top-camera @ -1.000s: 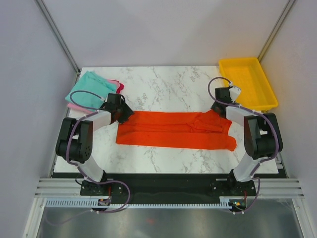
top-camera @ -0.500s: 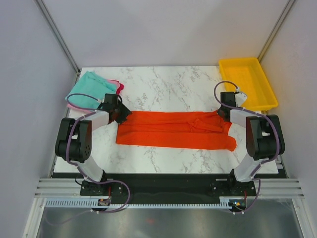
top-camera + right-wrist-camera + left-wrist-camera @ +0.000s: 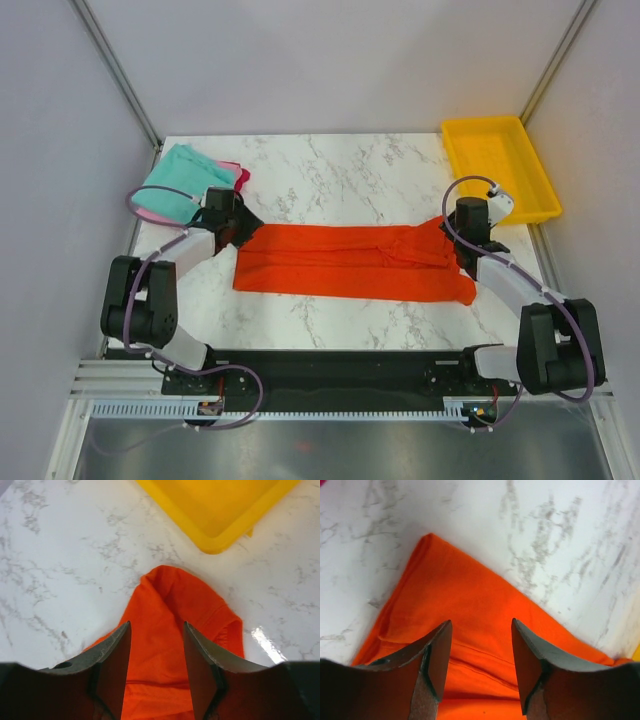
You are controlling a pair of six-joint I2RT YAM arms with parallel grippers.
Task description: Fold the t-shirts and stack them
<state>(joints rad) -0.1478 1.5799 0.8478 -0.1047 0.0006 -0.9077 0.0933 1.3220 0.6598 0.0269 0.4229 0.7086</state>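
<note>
The orange-red t-shirt (image 3: pixel 350 262) lies on the marble table as a long strip folded lengthwise. My left gripper (image 3: pixel 243 228) hovers over its far left corner (image 3: pixel 432 550), jaws open, cloth showing in the gap (image 3: pixel 481 625). My right gripper (image 3: pixel 456 238) is over the shirt's bunched right end (image 3: pixel 172 595), also open (image 3: pixel 156 626) with nothing pinched. A teal t-shirt (image 3: pixel 180 180) lies folded at the far left corner on top of a pink t-shirt (image 3: pixel 236 175).
A rigid yellow tray (image 3: pixel 500 165) stands at the far right corner, its near rim (image 3: pixel 220 542) just beyond the shirt's right end. White marble tabletop (image 3: pixel 340 175) surrounds the shirt. Frame posts rise at both far corners.
Both arms have swung their elbows outward and lower. The right gripper has shifted right and nearer, to the shirt's end. The left gripper rose slightly. The orange-red shirt lies unchanged.
</note>
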